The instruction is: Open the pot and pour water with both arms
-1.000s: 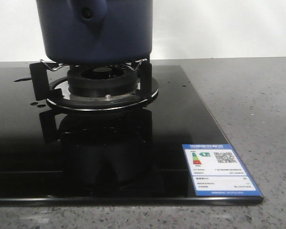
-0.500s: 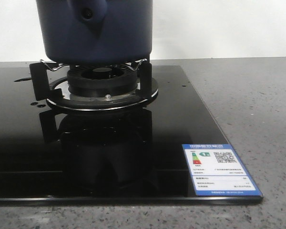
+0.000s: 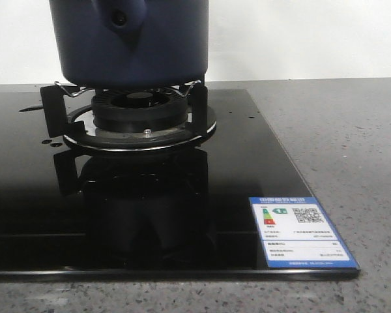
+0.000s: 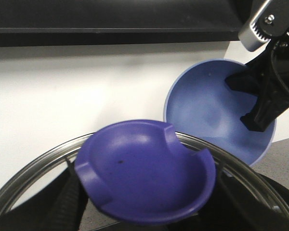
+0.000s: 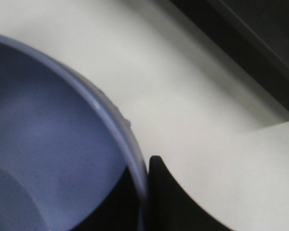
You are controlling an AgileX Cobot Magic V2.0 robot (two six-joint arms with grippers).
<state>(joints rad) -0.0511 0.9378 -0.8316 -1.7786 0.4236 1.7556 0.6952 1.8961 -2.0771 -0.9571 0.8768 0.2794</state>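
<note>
Centrally, the dark navy-blue cylindrical pot [image 3: 130, 40] sat on the black burner stand [image 3: 138, 116]. Right hand [image 4: 260, 108] straddled the light-blue round bowl's [image 4: 207, 108] rim; left hand's grip could not be told.

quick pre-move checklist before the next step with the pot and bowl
1. Pot seated on burner stand: ok, upright in the front view.
2. Lid off the pot: cannot tell; its glass rim fills the left wrist view, pot top out of frame.
3. Right gripper on the light blue bowl: ok, fingers at its rim.
4. Bowl contents: none seen.
5. Left gripper's hold on lid: cannot tell, fingers hidden.
</note>
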